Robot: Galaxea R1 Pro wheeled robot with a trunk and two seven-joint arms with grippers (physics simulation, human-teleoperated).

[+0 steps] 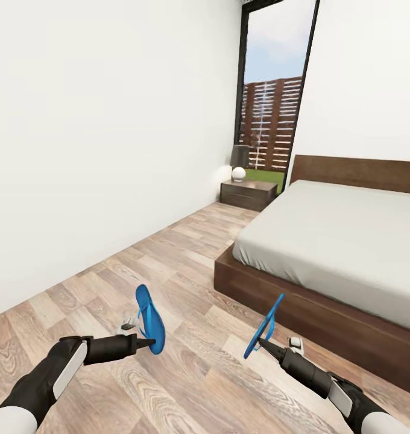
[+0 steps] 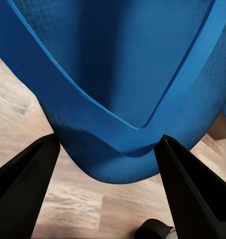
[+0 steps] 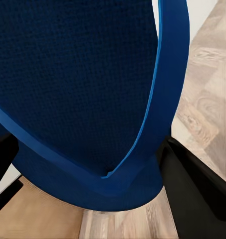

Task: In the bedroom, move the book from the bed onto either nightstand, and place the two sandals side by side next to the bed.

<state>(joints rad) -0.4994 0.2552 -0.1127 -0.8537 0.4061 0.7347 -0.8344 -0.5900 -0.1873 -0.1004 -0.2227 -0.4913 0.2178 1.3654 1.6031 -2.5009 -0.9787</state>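
Overhead, each pincer (image 1: 149,343) (image 1: 260,341) grips a sandal (image 1: 149,318) (image 1: 264,325) beside the bed (image 1: 325,253); wrist views reveal their straps (image 2: 137,124) (image 3: 142,134).

White walls (image 1: 96,132); light wood-plank floor (image 1: 187,253); tall dark-framed window (image 1: 271,90) showing slatted fence and sky; small grey-shaded lamp (image 1: 239,161) beside it; even daylight

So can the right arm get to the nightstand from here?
Probably not: the nightstand sits far off by the window, well past the right gripper, which already holds a sandal. The robot would likely have to roll closer.
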